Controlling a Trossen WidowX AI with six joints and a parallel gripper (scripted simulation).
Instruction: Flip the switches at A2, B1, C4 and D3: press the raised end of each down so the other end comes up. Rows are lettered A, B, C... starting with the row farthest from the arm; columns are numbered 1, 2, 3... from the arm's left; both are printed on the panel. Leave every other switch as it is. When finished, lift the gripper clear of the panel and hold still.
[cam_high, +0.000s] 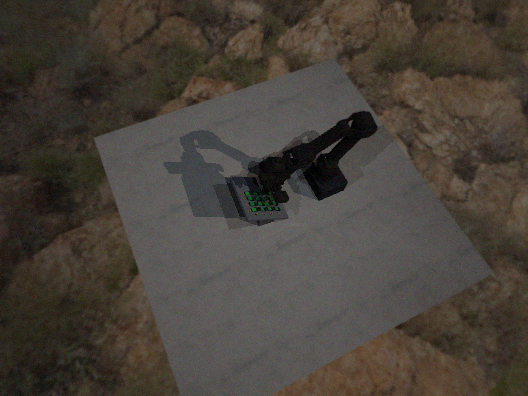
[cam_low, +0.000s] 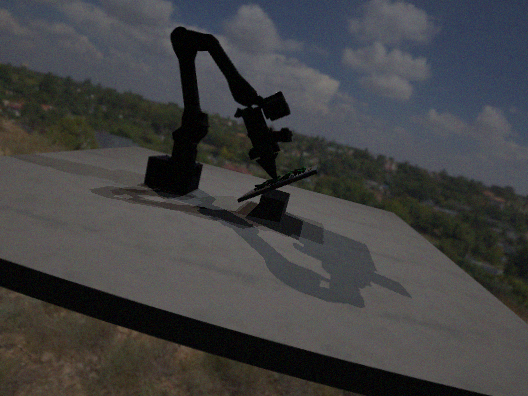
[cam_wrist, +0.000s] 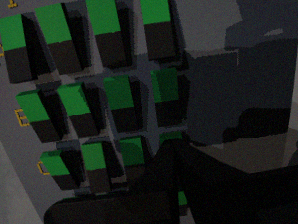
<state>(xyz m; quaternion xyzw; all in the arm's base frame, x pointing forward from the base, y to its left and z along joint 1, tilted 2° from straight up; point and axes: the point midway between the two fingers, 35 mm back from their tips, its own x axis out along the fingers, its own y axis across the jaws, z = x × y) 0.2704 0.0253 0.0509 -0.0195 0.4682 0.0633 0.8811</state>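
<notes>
The tilted grey panel (cam_high: 280, 218) (cam_low: 247, 196) (cam_wrist: 205, 25) carries rows of green-and-black rocker switches. In the wrist view, switches A2 (cam_wrist: 61, 37), B1 (cam_wrist: 41, 117) and C4 (cam_wrist: 171, 135) show, with C4 mostly hidden behind the fingertips. D3 is hidden behind the fingers. Part of D4 (cam_wrist: 182, 198) shows past them. The dim light leaves it unclear which end of each switch is raised. My gripper (cam_low: 275, 177) (cam_wrist: 171, 145) is shut and empty, pointing down. Its tips are at C4, touching or just above it; which cannot be told.
The panel rests on a dark block (cam_low: 274, 205) on the pale table (cam_high: 300, 300) (cam_low: 150, 250). The arm's base (cam_high: 326, 184) (cam_low: 172, 175) stands to the panel's left in the exterior view. Shadows of the arm fall across the panel and table. Switches A1 (cam_wrist: 16, 47) and C3 (cam_wrist: 132, 151) also show.
</notes>
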